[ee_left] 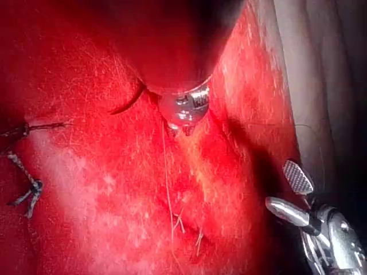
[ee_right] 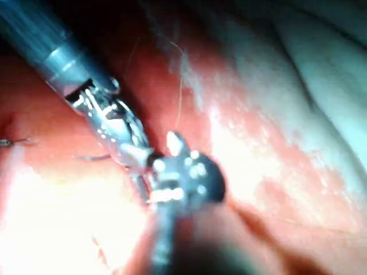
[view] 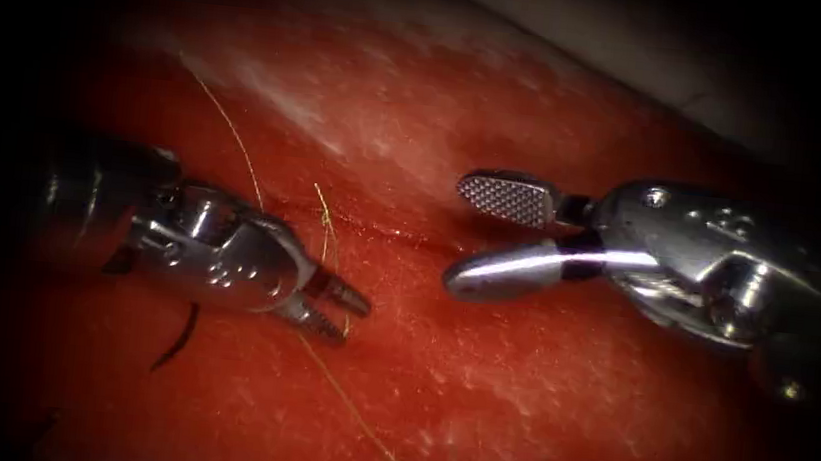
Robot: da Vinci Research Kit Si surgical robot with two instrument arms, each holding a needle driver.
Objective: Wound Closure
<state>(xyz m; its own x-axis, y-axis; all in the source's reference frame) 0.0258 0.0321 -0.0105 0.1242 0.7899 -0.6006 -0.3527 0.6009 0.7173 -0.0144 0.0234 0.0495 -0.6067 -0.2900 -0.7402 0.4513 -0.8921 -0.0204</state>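
**Both drivers empty-handed, needle lying loose on the tissue**

In the endoscope view the left tool (view: pixel 334 312) sat at centre left with its jaws a little apart, pinching nothing that I could make out. The fine golden thread (view: pixel 366 427) ran close by its tips and on toward the bottom edge, but I could not tell whether it touched them. The right tool (view: pixel 458 233) came in from the right with its jaws spread wide and empty. The cut (view: pixel 400 232) lay between the two tools. The needle (view: pixel 177 337), a dark curve, rested at lower left, left of the cut and just under the left tool. Neither tool held it, and I could not tell whether its point was in the tissue (view: pixel 516 391).

In the left wrist view the needle (ee_left: pixel 127 104) lay just beside the left tool (ee_left: pixel 179 128). The right tool (ee_left: pixel 285 188) stood well apart, jaws open. Dark knotted thread ends (ee_left: pixel 28 189) marked earlier stitches.

In the right wrist view the left arm's shaft (ee_right: pixel 51 46) crossed over red tissue (ee_right: pixel 258 172).

One moment does not name the step (I would guess a pause between stitches). Any further stitch would call for one tool to take hold of the needle first.

The tissue was wet with red fluid, so probably slippery. A pale surface (view: pixel 649 53) showed beyond it at upper right.
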